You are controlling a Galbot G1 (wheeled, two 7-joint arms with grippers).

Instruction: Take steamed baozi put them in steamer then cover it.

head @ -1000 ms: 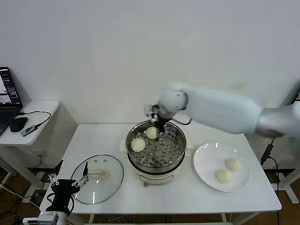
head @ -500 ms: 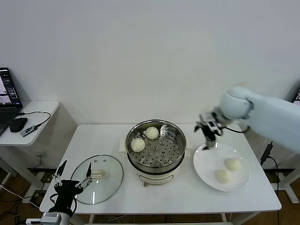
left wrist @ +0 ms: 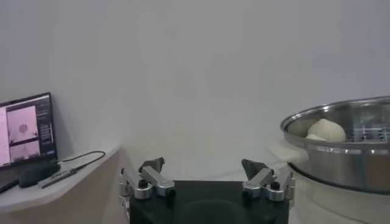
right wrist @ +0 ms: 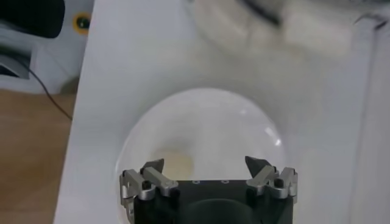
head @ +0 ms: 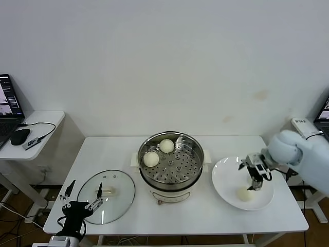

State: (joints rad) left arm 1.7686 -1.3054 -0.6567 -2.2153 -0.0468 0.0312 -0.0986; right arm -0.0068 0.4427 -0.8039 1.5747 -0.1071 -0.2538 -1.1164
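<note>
Right end effector [head: 255, 175] moved over plate [head: 226, 175].

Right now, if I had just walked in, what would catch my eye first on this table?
Probably the shiny steamer at the table's centre, lid off, with two white baozi on its perforated tray. To its right, the right gripper hangs open over a white plate, above a bun lying there. On the left the glass cover lies flat, with the open left gripper at the table's near edge.
</note>
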